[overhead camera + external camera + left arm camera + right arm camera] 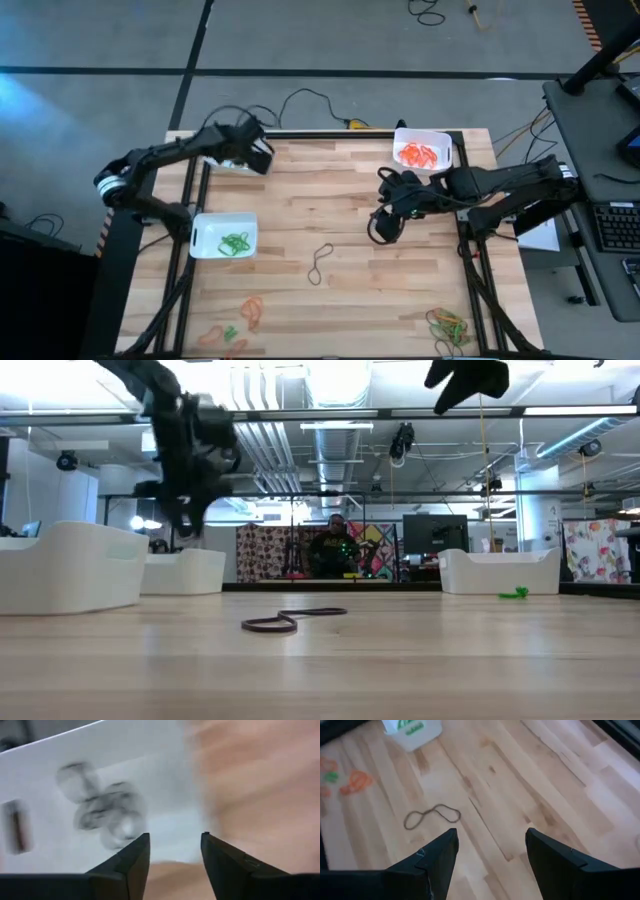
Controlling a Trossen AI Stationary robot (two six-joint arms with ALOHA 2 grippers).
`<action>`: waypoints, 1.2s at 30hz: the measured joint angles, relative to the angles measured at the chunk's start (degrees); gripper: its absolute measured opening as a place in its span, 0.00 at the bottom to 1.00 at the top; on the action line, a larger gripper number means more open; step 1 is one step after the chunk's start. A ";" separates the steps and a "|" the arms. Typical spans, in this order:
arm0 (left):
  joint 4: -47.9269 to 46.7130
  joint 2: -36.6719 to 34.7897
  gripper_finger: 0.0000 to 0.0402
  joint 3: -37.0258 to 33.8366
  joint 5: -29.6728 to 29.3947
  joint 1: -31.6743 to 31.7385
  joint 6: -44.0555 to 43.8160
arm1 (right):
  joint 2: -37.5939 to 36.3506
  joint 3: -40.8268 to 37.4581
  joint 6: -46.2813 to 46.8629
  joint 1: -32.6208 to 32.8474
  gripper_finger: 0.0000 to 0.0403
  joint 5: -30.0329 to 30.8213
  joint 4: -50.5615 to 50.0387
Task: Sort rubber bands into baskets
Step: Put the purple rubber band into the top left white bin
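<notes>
your left pincer [172, 851] is hovering spread over the far-left basket [100, 795] holding dark bands [105, 815]; your right pincer [490, 851] is gaping empty near the dark band [431, 815] lying mid-desk [350, 200].

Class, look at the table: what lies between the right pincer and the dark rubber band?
Only bare wood: the high view shows nothing between the right pincer and the dark rubber band.

Pale wood-plank table [330, 210], smooth and matt; white baskets [222, 236] of smooth plastic.
</notes>
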 joint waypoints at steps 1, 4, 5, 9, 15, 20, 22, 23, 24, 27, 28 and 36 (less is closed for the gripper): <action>0.82 -0.86 0.42 0.00 0.06 -3.46 -0.74 | 0.00 -0.29 -1.04 -0.02 0.56 0.01 -0.02; 4.43 -3.19 0.44 0.09 0.13 -14.65 -4.17 | 0.00 -0.98 -4.03 -0.02 0.56 0.02 0.01; 5.51 -3.67 0.45 0.25 0.14 -18.40 -6.39 | 0.00 -1.06 -4.58 -0.02 0.56 0.02 -0.04; 10.35 -4.44 0.47 0.47 -1.71 -31.97 -18.44 | 0.00 -1.09 -6.91 -0.02 0.56 0.01 0.02; 11.81 0.02 0.51 0.50 -6.86 -44.46 -31.87 | 0.00 -1.21 -6.82 0.95 0.56 -1.08 0.04; 14.63 6.71 0.60 1.08 -5.13 -48.71 -34.12 | 0.00 -1.38 -5.58 1.76 0.56 -1.19 0.00; 16.14 9.71 0.62 2.11 -2.67 -49.34 -34.48 | 0.00 -1.38 -4.11 2.06 0.56 -1.13 0.00; 17.04 11.35 0.62 2.68 -1.50 -49.56 -34.21 | 0.00 -1.40 -3.70 2.32 0.56 -1.13 -0.02; 17.84 13.13 0.62 3.36 -1.13 -49.77 -33.69 | 0.00 -1.40 -3.46 2.58 0.56 -1.18 0.00; 20.87 18.77 0.63 6.02 -1.57 -50.93 -30.04 | 0.00 -1.40 -3.06 3.35 0.56 -1.29 0.00; 21.26 20.77 0.63 7.33 -1.52 -51.38 -28.65 | 0.00 -1.40 -2.70 3.50 0.56 -1.28 0.00; 21.12 32.59 0.63 15.16 -0.95 -53.29 -26.66 | 0.00 -1.40 2.80 3.61 0.56 -1.24 0.00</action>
